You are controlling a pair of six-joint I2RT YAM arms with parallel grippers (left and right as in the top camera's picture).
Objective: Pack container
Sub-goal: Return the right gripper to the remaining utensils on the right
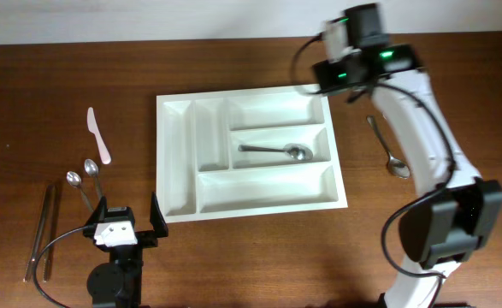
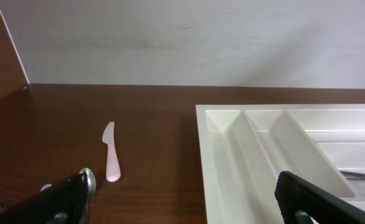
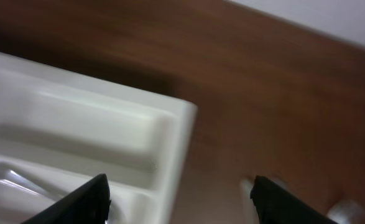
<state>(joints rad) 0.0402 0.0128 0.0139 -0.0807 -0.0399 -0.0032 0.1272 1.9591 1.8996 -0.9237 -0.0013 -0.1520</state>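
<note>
Tray (image 1: pixel 174 162) sits flat in the middle of the table (image 1: pixel 259 257) in my overhead view, its two narrow slots on the left side. A steel spoon (image 1: pixel 276 151) lies in the middle long compartment, bowl to the right. Left of the tray I see a white knife (image 1: pixel 98 137), two small spoons (image 1: pixel 91 168) and, farther out, long metal tongs (image 1: pixel 44 231). A loose spoon (image 1: pixel 387 150) lies on the wood right of the tray, beside my right arm (image 1: pixel 422 128). My left gripper (image 1: pixel 128 212) sits near the tray's front-left corner, jaws spread wide, holding nothing.

From the left wrist, the fingers frame bare wood and the tray's corner. The white knife lies ahead on the left, apart from the tray.

The right wrist picture is blurred. My right gripper (image 3: pixel 179 186) hangs over a corner of the tray, jaws spread with nothing between them. The steel spoon's handle shows in a compartment at lower left.
</note>
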